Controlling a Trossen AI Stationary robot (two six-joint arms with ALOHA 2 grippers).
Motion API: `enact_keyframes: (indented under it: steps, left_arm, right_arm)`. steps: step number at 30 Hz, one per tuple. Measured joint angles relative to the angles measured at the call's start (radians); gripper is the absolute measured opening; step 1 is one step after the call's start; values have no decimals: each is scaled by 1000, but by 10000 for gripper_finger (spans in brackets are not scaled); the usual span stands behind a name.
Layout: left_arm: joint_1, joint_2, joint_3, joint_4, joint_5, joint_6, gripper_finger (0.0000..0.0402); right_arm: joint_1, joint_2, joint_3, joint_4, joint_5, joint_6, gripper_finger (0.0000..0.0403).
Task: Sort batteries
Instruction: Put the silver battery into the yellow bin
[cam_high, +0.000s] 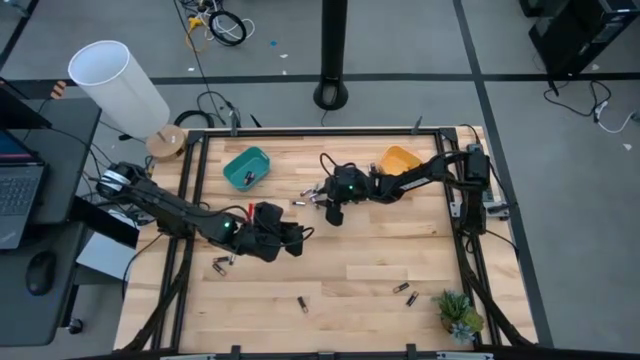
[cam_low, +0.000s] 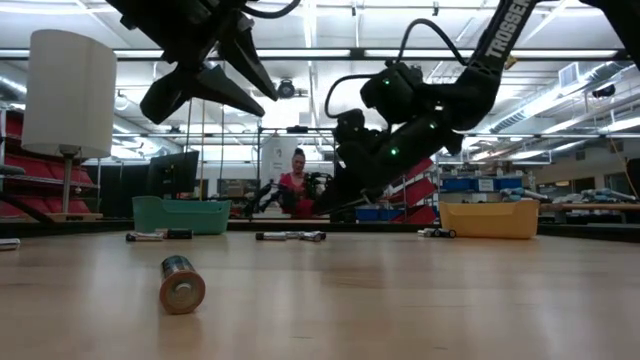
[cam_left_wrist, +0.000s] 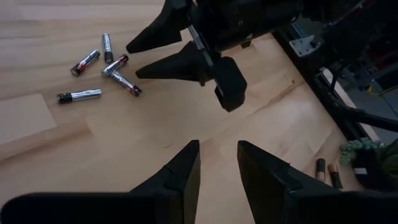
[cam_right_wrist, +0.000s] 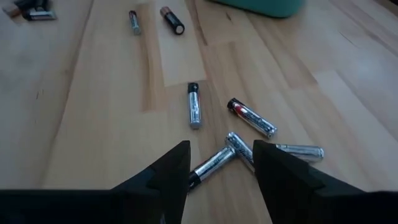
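I see the right gripper (cam_right_wrist: 216, 163), fingers parted and holding nothing, low over five slim silver batteries (cam_right_wrist: 194, 106) near the small teal plastic bin (cam_high: 247, 167). My left gripper (cam_left_wrist: 217, 163) hovers mid-table, slightly open and empty (bare wood beneath). Two more cells (cam_high: 222, 263) lie left; three (cam_high: 404, 291) near the front edge. The orange bin (cam_high: 400, 158) sits behind.

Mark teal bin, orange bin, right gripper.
teal bin (cam_high: 247, 166), high view, on its floor
orange bin (cam_high: 399, 158), high view, on its floor
right gripper (cam_right_wrist: 221, 163), right wrist view, gap between its open fingertips
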Motion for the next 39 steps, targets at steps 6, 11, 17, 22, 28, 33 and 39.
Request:
enact_keyframes:
  steps: [6, 11, 17, 22, 28, 33, 39]
  left_arm:
    - [0, -5, 0, -11, 17, 1, 119]
    - [0, -5, 0, -9, 18, 1, 119]
    - [0, -5, 0, -4, 45, 2, 119]
    - [-3, -5, 3, 9, 89, -1, 119]
    - [-3, -5, 3, 23, 89, -1, 119]
    - [-3, -5, 3, 38, 87, -1, 119]
    - [-3, -5, 3, 50, 87, -1, 119]
  right_arm:
    - [2, 0, -41, 61, 0, -1, 182]
    - [15, 13, -63, 130, -1, -6, 180]
    - [42, 82, -45, 183, -1, 4, 181]
    - [45, 82, -44, 227, 71, 19, 177]
    - [28, 111, -43, 246, 67, 6, 176]
    - [32, 176, -38, 285, 30, 46, 177]
    - [48, 190, -36, 289, 65, 48, 170]
